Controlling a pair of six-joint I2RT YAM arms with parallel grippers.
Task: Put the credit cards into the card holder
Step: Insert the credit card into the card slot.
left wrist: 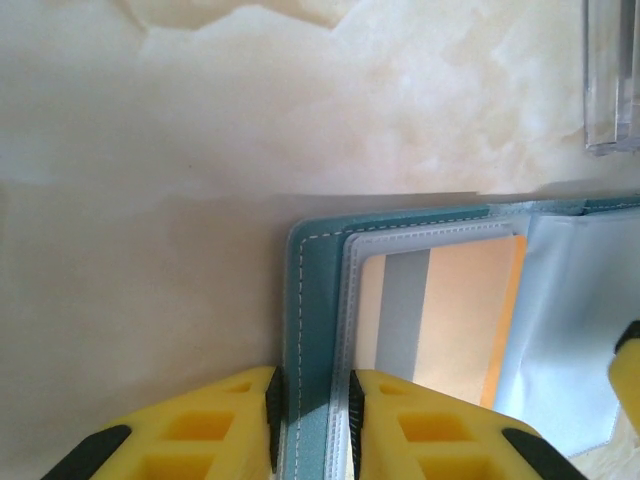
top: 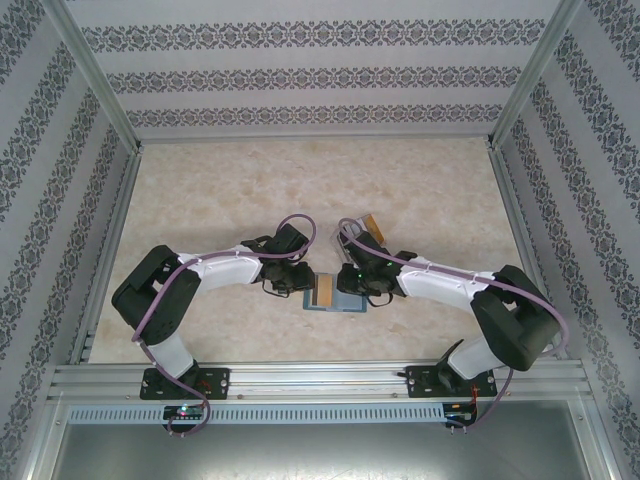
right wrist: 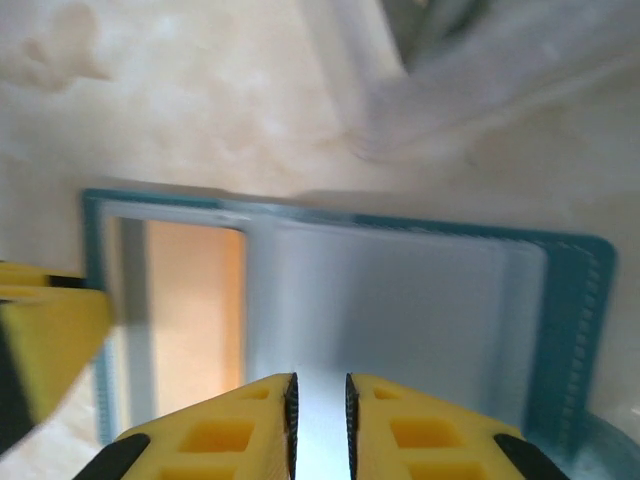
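An open teal wallet lies flat on a pale marbled table, in the middle, just in front of the two arm bases. Both arms bend inward and meet over it.

The left gripper is clenched on the wallet's left edge, the teal cover and its stitched border pinched between the yellow fingers. This grip probably pins the soft wallet down and keeps it spread open, so the pockets stay reachable.

One card, orange with a broad grey stripe, already sits inside the clear pocket on the wallet's left half, close beside that pinch. Its edges line up with the pocket, so it looks fully seated.

The right gripper hangs over the pale grey pocket on the right half, its jaws a narrow slit apart. The pocket material shows through the slit, but I cannot tell whether the jaws are pinching it or only hovering. No card is visible in them.

A clear plastic box stands on the table just beyond the wallet. From above, something tan-orange shows at its far end, perhaps more cards waiting.

No brand, label or lettering can be read anywhere; the card face shows only its stripe.
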